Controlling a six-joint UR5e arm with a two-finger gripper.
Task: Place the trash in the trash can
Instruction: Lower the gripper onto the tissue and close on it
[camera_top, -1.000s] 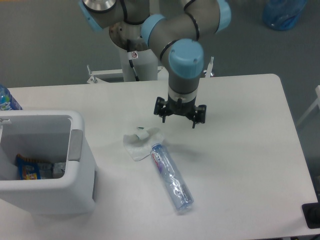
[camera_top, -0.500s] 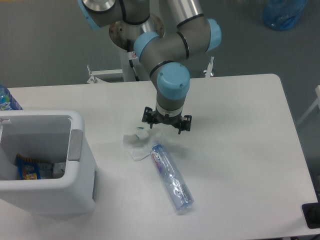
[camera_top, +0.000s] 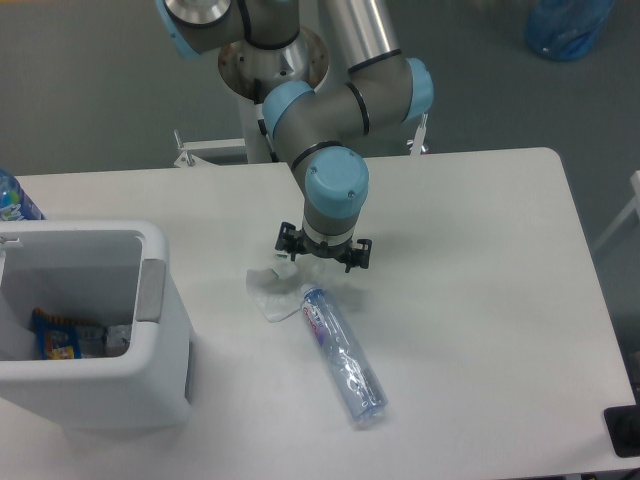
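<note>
A crumpled white paper napkin (camera_top: 272, 291) lies on the white table, left of centre. A slim clear plastic bottle (camera_top: 344, 355) with a blue-red label lies on its side just right of it, cap end near the napkin. My gripper (camera_top: 322, 262) hangs open directly over the napkin's right edge and the bottle's cap end, fingers spread left and right with nothing between them. The white trash can (camera_top: 160, 330) stands at the table's left front, with a grey strip on its right wall. A blue-and-orange wrapper (camera_top: 57, 337) lies inside it.
A blue-labelled bottle (camera_top: 14, 200) peeks in at the left edge behind the bin. A blue bag (camera_top: 567, 28) sits on the floor at top right. The arm's base post (camera_top: 268, 120) rises behind the table's far edge.
The gripper has moved left and toward the napkin, dropping lower over it. The napkin, bottle and bin have not moved.
</note>
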